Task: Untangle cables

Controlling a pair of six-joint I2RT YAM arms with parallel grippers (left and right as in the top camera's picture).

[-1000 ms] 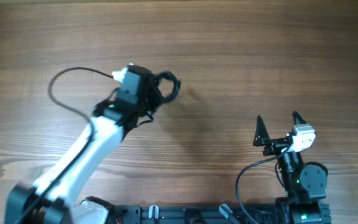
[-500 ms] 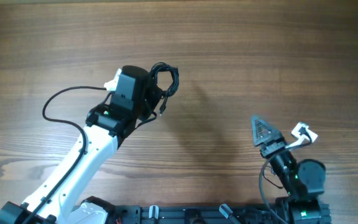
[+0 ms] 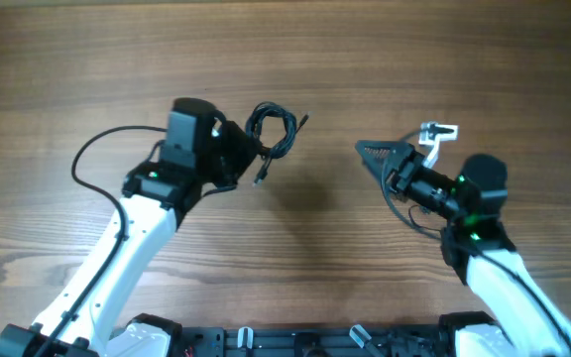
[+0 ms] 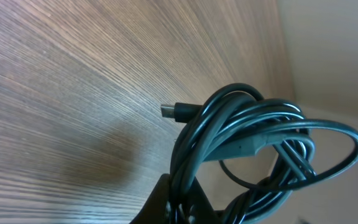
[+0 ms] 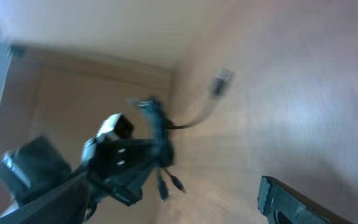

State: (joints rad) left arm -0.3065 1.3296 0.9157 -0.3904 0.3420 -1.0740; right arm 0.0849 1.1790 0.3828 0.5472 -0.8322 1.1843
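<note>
The cables (image 3: 274, 129), a tight coil with one plug dangling, are clamped in the jaws of the left gripper (image 3: 244, 154), apparently raised off the worktop (image 3: 365, 59). The right gripper (image 3: 380, 157) is pointed at them from well apart, jaws spread. A loose strand is to be pinched next, which is hindered by the tight winding. The left arm's own wire (image 3: 79, 164) loops nearby.

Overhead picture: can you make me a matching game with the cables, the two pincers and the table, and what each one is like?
Things:
1. cables
2. left pincer
3. right pincer
4. table

What it is like:
A. open, holding nothing
B. brown wood
C. black, bundled in a coil
D. shut on the coil

Pairs: 1-C, 2-D, 3-A, 4-B
</note>
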